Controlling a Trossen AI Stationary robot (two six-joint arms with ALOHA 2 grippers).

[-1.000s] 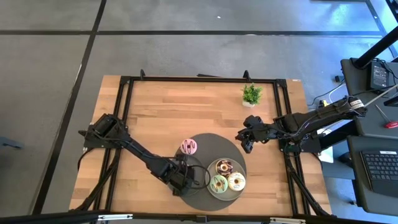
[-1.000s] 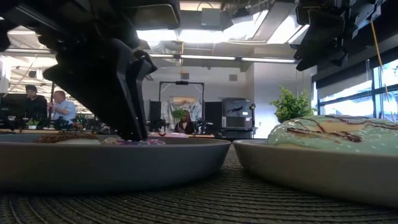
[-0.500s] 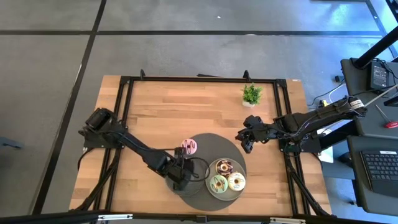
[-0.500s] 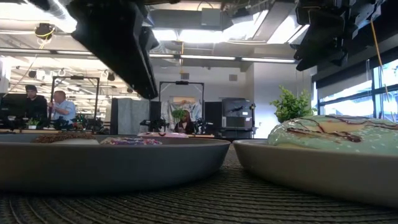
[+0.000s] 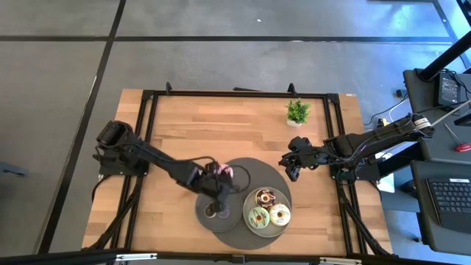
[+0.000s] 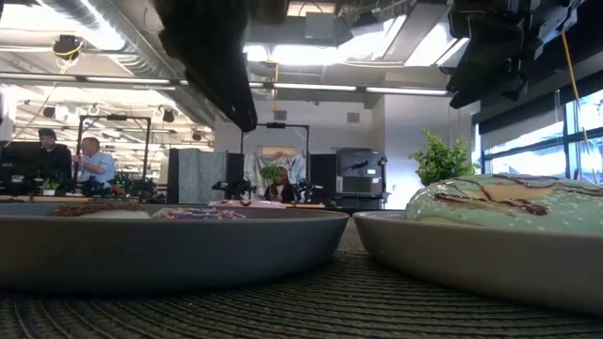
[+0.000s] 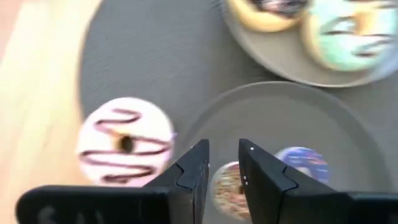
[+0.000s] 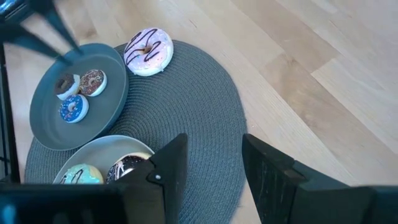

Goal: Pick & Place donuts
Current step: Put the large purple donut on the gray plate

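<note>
the left gripper (image 5: pixel 221 180) hangs above the round woven mat (image 5: pixel 254 168) on the bench (image 5: pixel 184 132), its fingers (image 7: pixel 194 171) set a narrow gap apart and holding nothing. the pink donut (image 7: pixel 124 142) lies on the mat just beside that gripper, outside the dark plate (image 7: pixel 323 118). on that plate, right under the fingertips, sit the mini donuts: a sprinkled brown one (image 7: pixel 227 186) partly hidden between the fingers, a purple one (image 7: pixel 303 163) next to it, and a third brown one (image 8: pixel 64 84) seen from the right wrist. the lighter plate (image 5: pixel 250 230) carries the green donut (image 5: pixel 259 218), the cream-white donut (image 5: pixel 280 214) and the chocolate donut (image 5: pixel 264 197). the right gripper (image 5: pixel 291 166) waits over the bench at the mat's far edge, fingers spread and empty.
</note>
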